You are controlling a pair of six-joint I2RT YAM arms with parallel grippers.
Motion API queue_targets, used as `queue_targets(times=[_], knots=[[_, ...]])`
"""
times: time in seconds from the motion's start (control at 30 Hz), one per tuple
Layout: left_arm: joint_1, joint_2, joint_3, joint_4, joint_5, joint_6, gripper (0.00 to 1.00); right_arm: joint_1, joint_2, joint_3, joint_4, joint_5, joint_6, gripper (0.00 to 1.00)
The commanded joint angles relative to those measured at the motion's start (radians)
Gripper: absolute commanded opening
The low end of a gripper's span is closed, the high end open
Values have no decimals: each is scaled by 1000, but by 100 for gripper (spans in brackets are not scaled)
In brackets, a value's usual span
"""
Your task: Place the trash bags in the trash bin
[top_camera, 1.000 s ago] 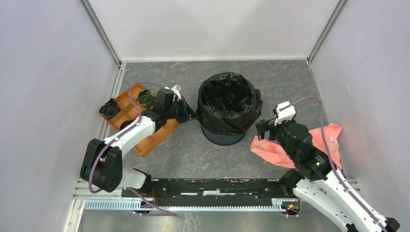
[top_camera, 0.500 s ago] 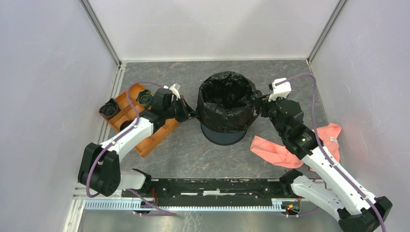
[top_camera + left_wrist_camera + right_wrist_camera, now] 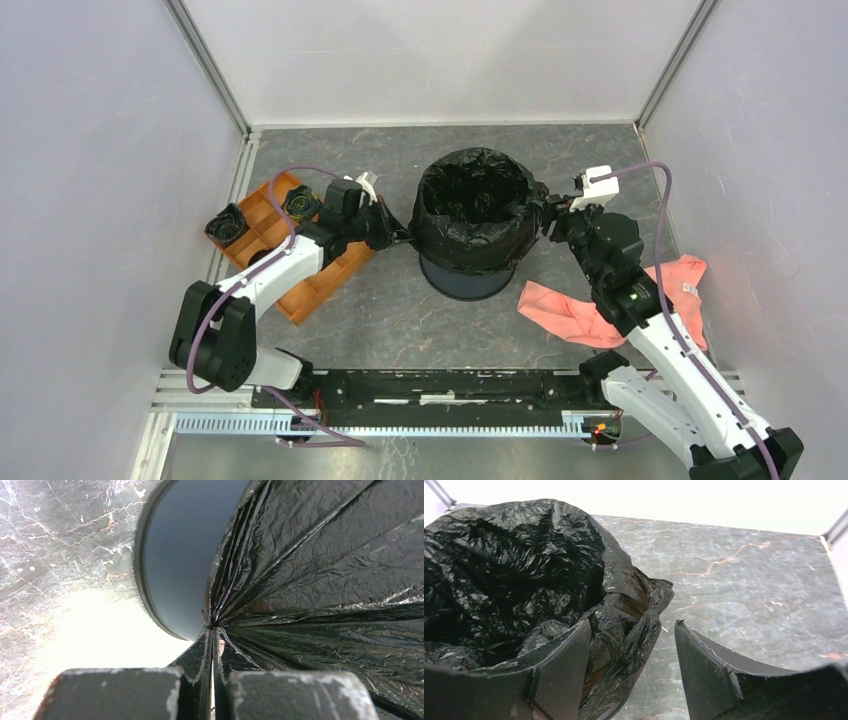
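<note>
Left tool (image 3: 213, 650) tight on trash bag (image 3: 325, 580)

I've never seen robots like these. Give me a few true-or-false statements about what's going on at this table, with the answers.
1. The left gripper is pinching the black trash bag. True.
2. The right gripper is clamped shut. False: its jaws stand open at the right side of the bag's rim.
3. The pink cloth lies inside the trash bin. False: it lies on the table to the bin's right, partly under the right arm.
4. The trash bag hangs over the bin's rim and covers its upper wall. True.
5. The orange tray sits to the left of the bin in the top view. True.
</note>
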Motion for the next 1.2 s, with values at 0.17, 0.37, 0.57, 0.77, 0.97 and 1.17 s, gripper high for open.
queue_targets(times=[0.17,0.37,0.57,0.77,0.97,1.17], knots=[[3,5,35,20,25,-6,2,-34,44,96,-177,169,-37,75],[2,-13,24,25,28,-23,2,-39,68,174,-192,77,-38,81],[-1,-9,23,50,50,-42,2,-39,29,238,-253,172,-76,92],[-2,-12,24,50,55,-46,2,-62,66,216,-248,277,-98,98],[-4,-36,24,38,52,-47,2,-80,118,177,-162,90,-61,97],[-14,-35,22,34,56,-49,2,-89,151,-4,-26,-19,-7,94]])
